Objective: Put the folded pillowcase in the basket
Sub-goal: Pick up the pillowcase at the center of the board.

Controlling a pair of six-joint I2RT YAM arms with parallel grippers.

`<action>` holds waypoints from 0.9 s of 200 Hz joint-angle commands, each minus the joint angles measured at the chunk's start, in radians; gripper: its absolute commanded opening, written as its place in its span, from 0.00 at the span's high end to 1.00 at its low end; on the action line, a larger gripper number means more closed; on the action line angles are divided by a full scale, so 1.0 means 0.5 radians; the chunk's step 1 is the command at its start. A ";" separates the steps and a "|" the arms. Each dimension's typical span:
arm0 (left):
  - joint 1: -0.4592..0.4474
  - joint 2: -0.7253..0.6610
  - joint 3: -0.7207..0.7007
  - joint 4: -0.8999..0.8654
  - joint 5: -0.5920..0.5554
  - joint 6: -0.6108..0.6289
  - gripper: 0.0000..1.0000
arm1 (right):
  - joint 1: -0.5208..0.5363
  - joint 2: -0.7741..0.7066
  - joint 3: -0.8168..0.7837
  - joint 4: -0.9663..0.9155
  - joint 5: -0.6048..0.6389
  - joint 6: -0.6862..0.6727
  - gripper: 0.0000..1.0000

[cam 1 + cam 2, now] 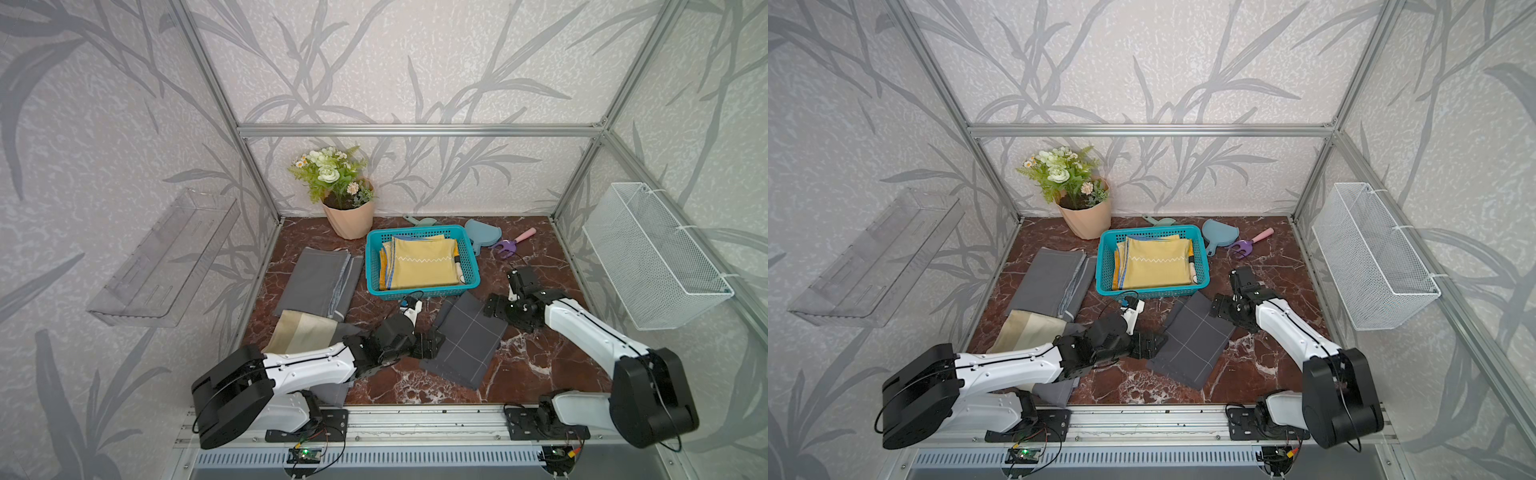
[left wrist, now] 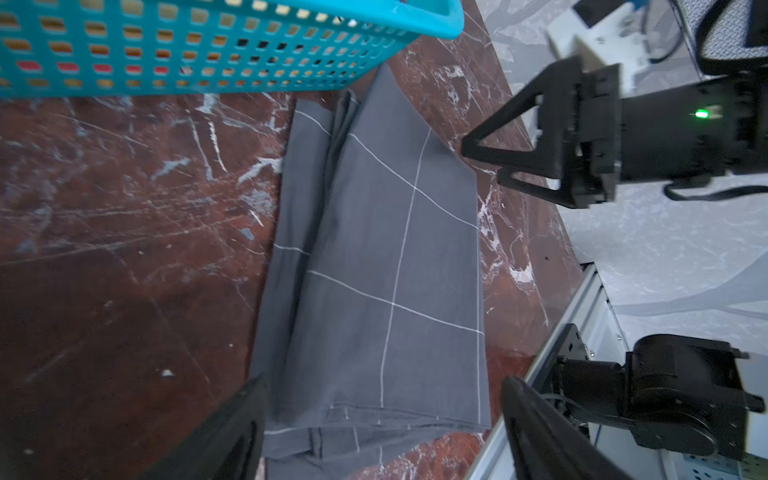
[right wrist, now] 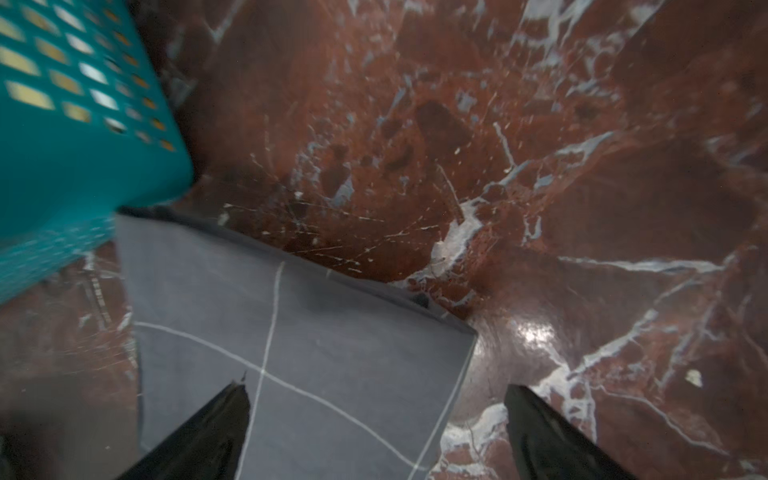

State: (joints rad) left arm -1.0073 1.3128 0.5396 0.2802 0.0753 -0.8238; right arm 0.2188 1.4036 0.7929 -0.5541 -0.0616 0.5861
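Grey grid-lined folded pillowcase [image 1: 465,343] is lying flat on the surface [image 1: 536,357], one corner against the basket [image 1: 415,229] but not in it, with the left tool [image 2: 384,384] and right tool [image 3: 376,388] both hanging released at opposite edges, gripping nothing.

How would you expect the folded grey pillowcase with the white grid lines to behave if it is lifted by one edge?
The grey pillowcase will probably sag and start to unfold, since its layers lie loose and offset in the left wrist view. It looks thin and flat, so it is likely light. Being cloth, it should neither roll nor tip.
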 commanded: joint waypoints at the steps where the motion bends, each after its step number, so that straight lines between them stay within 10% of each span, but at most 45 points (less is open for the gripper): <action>1: -0.022 0.031 -0.026 0.126 -0.034 -0.080 0.11 | -0.053 0.157 0.095 0.062 -0.045 -0.122 0.04; 56: -0.024 0.061 0.028 0.037 -0.082 0.003 0.10 | -0.063 0.212 -0.022 0.128 -0.181 -0.137 0.16; 89: -0.020 0.064 0.053 -0.034 -0.133 0.044 0.08 | 0.001 -0.001 -0.276 0.226 -0.358 -0.005 0.46; 141: 0.029 -0.035 0.050 -0.254 -0.252 0.062 0.06 | 0.290 -0.464 -0.577 0.213 -0.333 0.345 0.66; 180: 0.051 -0.123 -0.094 -0.389 -0.236 -0.048 0.06 | 0.583 -0.644 -0.705 0.288 -0.178 0.696 0.63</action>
State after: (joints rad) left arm -0.9909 1.2903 0.5362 0.1570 -0.0254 -0.8146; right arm 0.4511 1.1168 0.4751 -0.4358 -0.2020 0.7952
